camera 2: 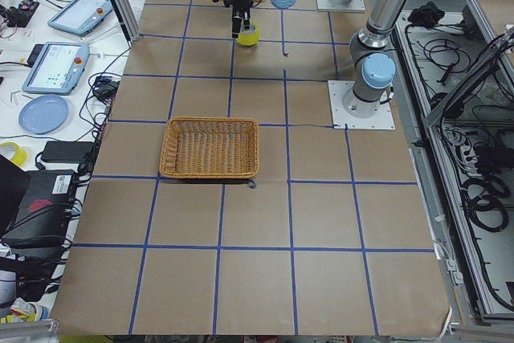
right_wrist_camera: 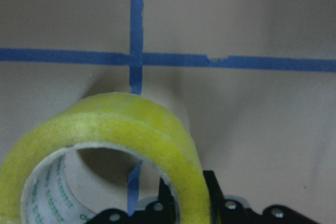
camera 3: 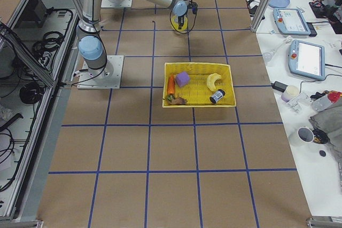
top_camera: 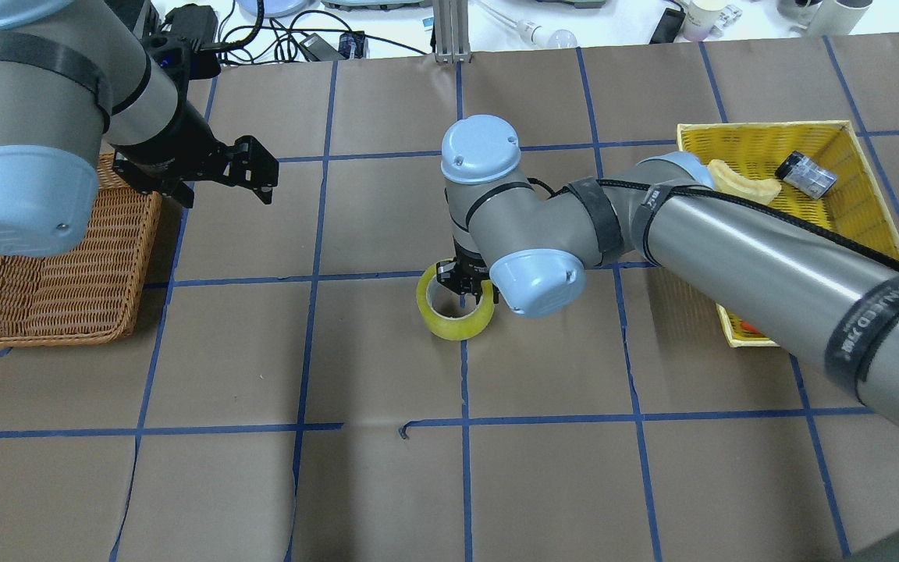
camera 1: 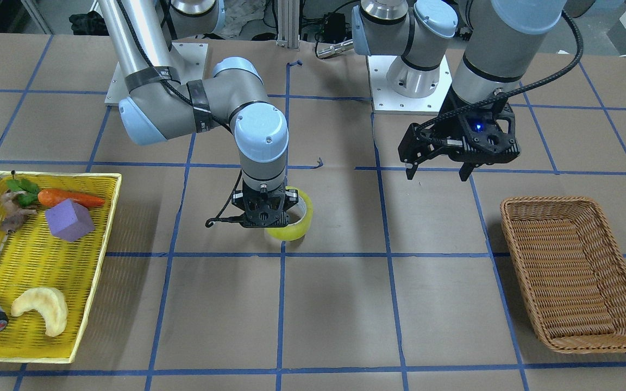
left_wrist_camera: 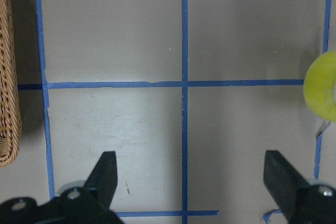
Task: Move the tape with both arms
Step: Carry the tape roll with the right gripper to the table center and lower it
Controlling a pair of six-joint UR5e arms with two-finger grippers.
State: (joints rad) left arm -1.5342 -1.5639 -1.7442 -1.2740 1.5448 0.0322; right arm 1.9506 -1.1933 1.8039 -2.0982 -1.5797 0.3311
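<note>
The right gripper [top_camera: 467, 290] is clamped on the wall of the tape [top_camera: 453, 328], one finger inside the ring and the other outside it. The roll sits tilted in that grip, its open side partly turned up, low over the table [top_camera: 543, 484] and well apart from the basket [top_camera: 67, 297], out toward the table's middle. Whether its lower edge touches the paper cannot be told. The right arm [top_camera: 730, 242] reaches in nearly level, its wrist turned straight down over the roll. The gripper's body hides part of the ring.

The left gripper [left_wrist_camera: 191, 182] hangs with its jaws wide apart and nothing between them, above bare table just beside the basket, on the side toward the tape. The left arm [top_camera: 28, 117] stands beside the basket and covers part of it only in the top view. Its wrist camera catches only the yellow edge of the roll, cut off at the frame's side.
</note>
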